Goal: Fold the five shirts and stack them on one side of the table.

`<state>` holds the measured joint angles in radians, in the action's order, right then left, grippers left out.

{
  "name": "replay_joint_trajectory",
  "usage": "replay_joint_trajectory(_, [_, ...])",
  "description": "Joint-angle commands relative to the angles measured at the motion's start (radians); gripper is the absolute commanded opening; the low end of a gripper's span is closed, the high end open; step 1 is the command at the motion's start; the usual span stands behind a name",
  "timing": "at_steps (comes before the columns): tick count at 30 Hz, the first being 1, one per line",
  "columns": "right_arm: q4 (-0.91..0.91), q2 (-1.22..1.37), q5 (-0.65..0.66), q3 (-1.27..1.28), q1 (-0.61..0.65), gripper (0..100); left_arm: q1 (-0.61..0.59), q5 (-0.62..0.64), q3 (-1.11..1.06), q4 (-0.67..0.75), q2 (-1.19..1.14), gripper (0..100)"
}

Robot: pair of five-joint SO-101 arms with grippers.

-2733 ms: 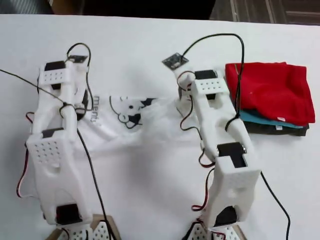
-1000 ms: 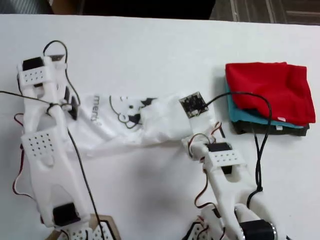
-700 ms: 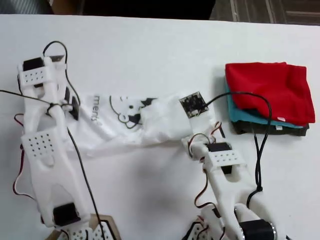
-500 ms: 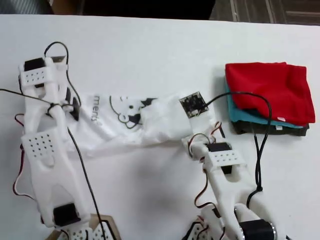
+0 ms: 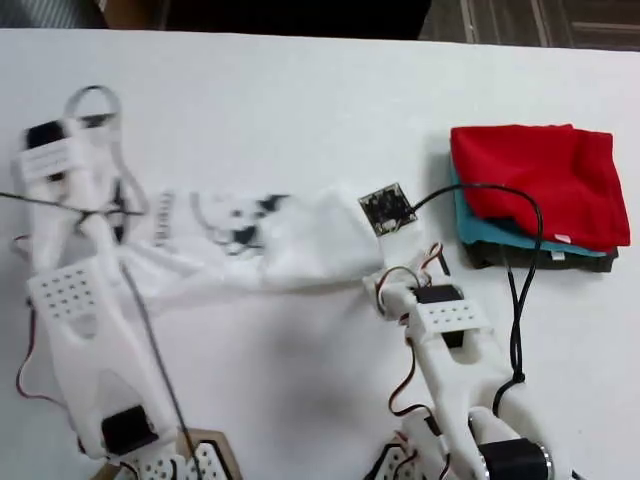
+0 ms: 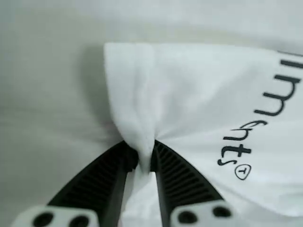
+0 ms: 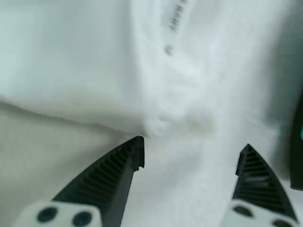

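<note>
A white shirt (image 5: 250, 245) with a black bear print lies stretched across the middle of the table. My left gripper (image 6: 140, 160) is shut on a bunched fold of the white shirt (image 6: 199, 109) at its left end; in the high view that gripper (image 5: 125, 218) is at the table's left. My right gripper (image 7: 191, 158) stands open just over the shirt's right end (image 7: 156, 80), with nothing between its fingers; from above it (image 5: 392, 225) sits by the shirt's right edge. A stack of folded shirts, red (image 5: 540, 180) on top of teal (image 5: 520, 240) and a dark one (image 5: 530, 258), lies at the right.
Black cables (image 5: 510, 290) run from the right arm beside the stack. The white table (image 5: 300, 100) is bare at the back and in front between the two arm bases.
The left arm has pulled leftward with the shirt's end in its gripper, dragging the shirt and its print left. Earlier, the right arm moved right and toward the front at the shirt's right end.
</note>
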<state>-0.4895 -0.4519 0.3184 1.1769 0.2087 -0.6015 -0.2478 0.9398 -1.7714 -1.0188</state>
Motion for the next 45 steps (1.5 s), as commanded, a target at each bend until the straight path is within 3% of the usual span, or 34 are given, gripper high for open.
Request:
replay_joint_trajectory(1, [0.016,-0.004,-0.008,-0.006,0.005,31.9,-0.13,-0.066,0.048,-0.014,0.101,3])
replay_joint_trajectory(7, [0.016,-0.004,-0.008,-0.006,0.008,31.9,-0.155,-0.103,0.015,-0.014,0.152,3])
replay_joint_trajectory(14, [0.01,-0.007,-0.009,-0.006,0.001,31.9,-0.052,-0.1,-0.101,-0.017,0.178,3])
replay_joint_trajectory(21, [-0.031,-0.016,-0.057,-0.011,-0.031,31.9,0.201,-0.1,-0.361,-0.017,0.482,3])
replay_joint_trajectory(28, [-0.153,-0.071,-0.061,-0.006,-0.139,31.9,0.563,-0.061,-0.41,-0.006,0.816,3])
replay_joint_trajectory(33, [-0.236,-0.186,-0.057,0.032,-0.262,31.9,0.736,-0.035,-0.418,0.058,0.819,3])
replay_joint_trajectory(45, [-0.156,-0.312,-0.057,0.16,-0.266,31.9,0.924,-0.029,-0.414,0.224,0.686,3])
